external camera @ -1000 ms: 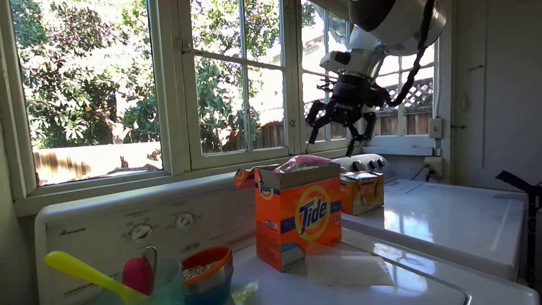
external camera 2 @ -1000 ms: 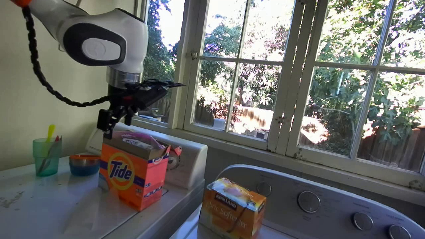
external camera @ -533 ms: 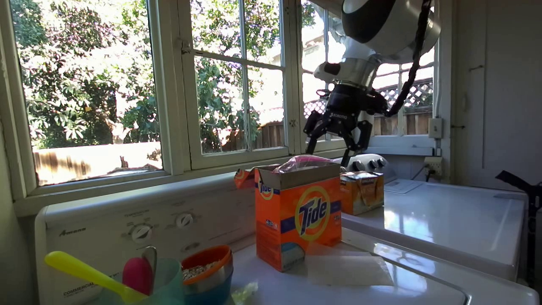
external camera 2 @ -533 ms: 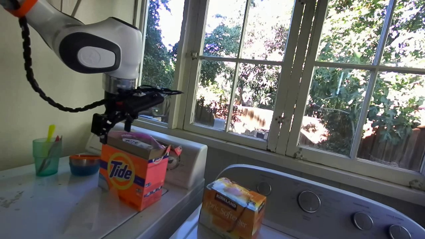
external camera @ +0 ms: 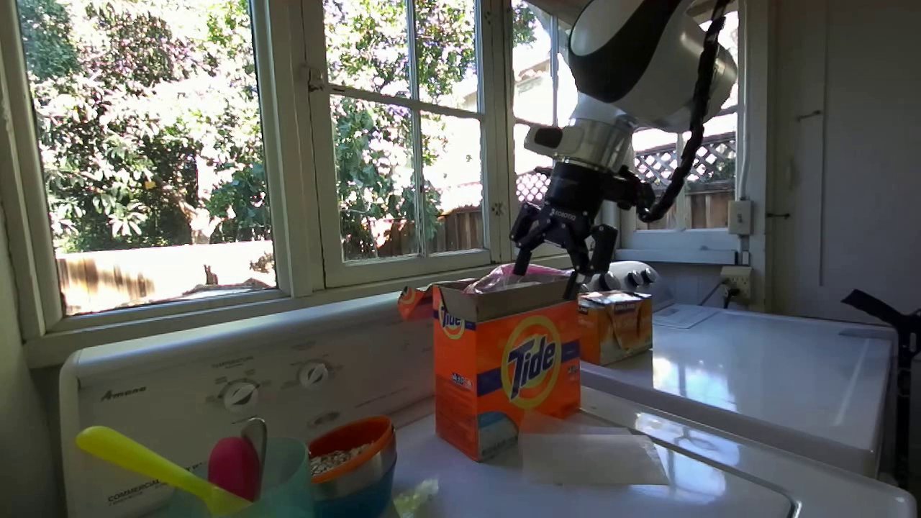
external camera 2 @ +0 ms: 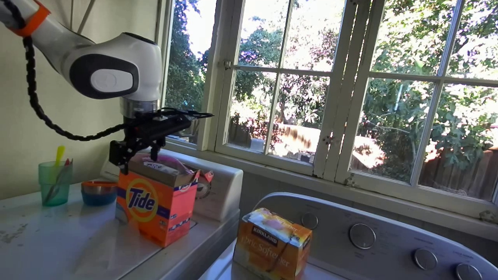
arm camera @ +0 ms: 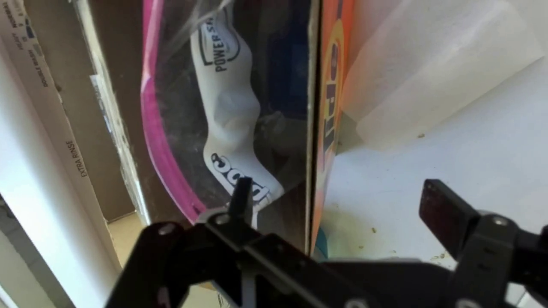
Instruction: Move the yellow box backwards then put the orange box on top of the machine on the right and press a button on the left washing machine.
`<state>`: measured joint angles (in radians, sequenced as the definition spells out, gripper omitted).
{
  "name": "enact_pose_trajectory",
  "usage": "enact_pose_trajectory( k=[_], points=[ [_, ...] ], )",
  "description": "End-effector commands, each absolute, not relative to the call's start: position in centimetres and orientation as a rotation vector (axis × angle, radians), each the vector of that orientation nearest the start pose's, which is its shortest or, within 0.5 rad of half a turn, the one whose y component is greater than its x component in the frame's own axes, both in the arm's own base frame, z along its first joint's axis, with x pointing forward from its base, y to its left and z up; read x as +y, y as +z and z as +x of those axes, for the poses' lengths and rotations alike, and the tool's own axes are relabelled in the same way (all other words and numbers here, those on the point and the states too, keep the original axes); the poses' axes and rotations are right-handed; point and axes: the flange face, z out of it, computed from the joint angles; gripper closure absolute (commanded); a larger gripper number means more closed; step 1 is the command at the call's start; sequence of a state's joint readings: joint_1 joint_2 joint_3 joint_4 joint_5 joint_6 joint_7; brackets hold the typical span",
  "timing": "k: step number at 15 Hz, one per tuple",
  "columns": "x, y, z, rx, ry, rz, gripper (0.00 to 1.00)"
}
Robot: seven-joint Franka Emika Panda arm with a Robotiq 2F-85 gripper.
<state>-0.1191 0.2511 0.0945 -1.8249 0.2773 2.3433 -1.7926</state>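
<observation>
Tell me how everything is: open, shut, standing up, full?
Fingers: open, holding nothing
Tide box: upright, top open
Yellow box: upright; unclear whether opened
Pink-edged bag: inside Tide box, seal unclear
Green cup: upright, holding utensils
Orange-rimmed bowl: upright, holding grainy bits
Amana washer's lid: shut
Windows: look shut

The orange box stands open under the gripper, on the white left washing machine; the yellow box sits farther away.
</observation>
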Motion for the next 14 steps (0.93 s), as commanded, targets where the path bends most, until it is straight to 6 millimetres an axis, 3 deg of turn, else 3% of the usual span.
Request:
enact_pose_trajectory(
  k=[1, 4, 9, 14],
  points=[
    [-1.5, 42.0, 65.7, 2.159, 0.393, 2.275, 0.00],
    [-1.3, 41.3, 66.2, 2.197, 0.319, 2.360, 0.00],
    [-1.6, 40.4, 69.3, 2.145, 0.402, 2.339, 0.00],
    [-1.3, 39.2, 71.1, 2.179, 0.332, 2.330, 0.00]
  ],
)
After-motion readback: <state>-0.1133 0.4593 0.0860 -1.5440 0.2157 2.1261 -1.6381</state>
